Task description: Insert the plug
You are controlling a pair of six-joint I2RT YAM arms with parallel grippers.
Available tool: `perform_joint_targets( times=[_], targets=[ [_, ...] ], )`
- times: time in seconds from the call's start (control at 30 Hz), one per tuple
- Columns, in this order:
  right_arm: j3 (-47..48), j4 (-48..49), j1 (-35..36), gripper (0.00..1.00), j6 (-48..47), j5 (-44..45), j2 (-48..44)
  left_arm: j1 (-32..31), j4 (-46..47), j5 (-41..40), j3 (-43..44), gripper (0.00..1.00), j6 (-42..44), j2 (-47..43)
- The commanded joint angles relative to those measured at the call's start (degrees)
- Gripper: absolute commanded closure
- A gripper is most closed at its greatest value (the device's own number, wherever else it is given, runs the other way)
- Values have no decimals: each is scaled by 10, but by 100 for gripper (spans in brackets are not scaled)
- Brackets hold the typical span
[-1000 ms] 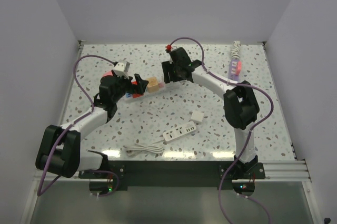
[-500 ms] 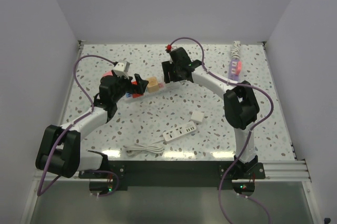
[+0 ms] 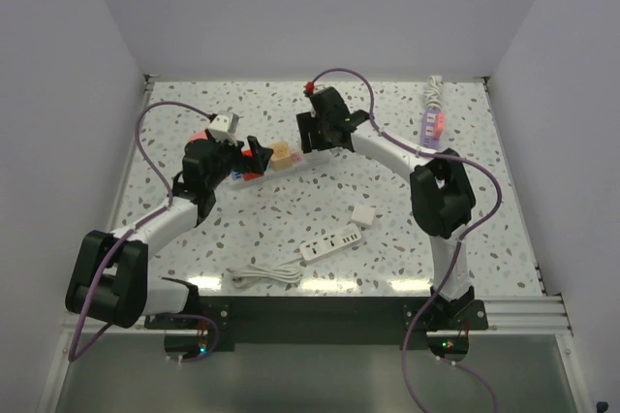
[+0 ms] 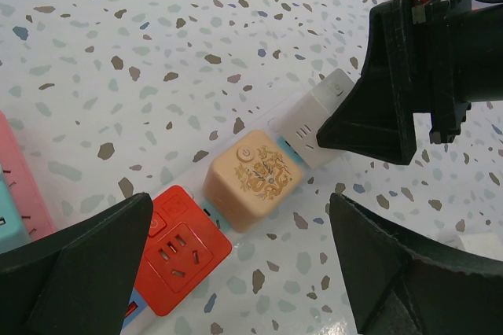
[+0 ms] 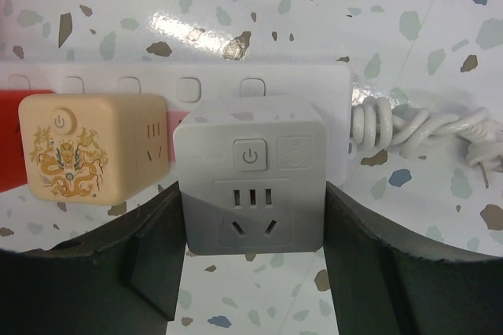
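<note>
White cube plug [image 5: 250, 185] sits over the 3 o'clock end of the power strip [image 5: 212, 83] in the right wrist view. The right gripper [image 5: 251, 225] is clenched on it, one finger flush against each flank. The prongs are hidden, so I cannot tell how deep it is seated.

The strip's long axis runs 9 to 3 o'clock in that view, and roughly 8 to 2 o'clock from above. The coming move is probably a straight push down into the strip's face, across that axis. The right arm is plainly the nearer one and already has the plug.

Room is tight at 9 o'clock, where the beige cube [image 5: 82, 146] stands just beside the plug. A coiled cord [image 5: 393, 127] lies off the strip's end at 3 o'clock. The left gripper [image 3: 250, 159] hangs spread wide and empty near the red cube [image 4: 177, 244], apart from the strip, so it could steady it.
</note>
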Motion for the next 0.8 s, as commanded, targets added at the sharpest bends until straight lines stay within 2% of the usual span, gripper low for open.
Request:
perform_joint_targets(
  times=[0.0, 0.57, 0.77],
  targets=[
    [20, -8, 2, 100, 6, 21, 7, 3, 12, 7, 19, 0, 10, -3],
    [35, -17, 19, 100, 9, 18, 28, 3, 11, 6, 20, 0, 10, -2],
    [20, -20, 24, 100, 7, 28, 9, 3, 11, 6, 19, 0, 10, -1]
  ],
)
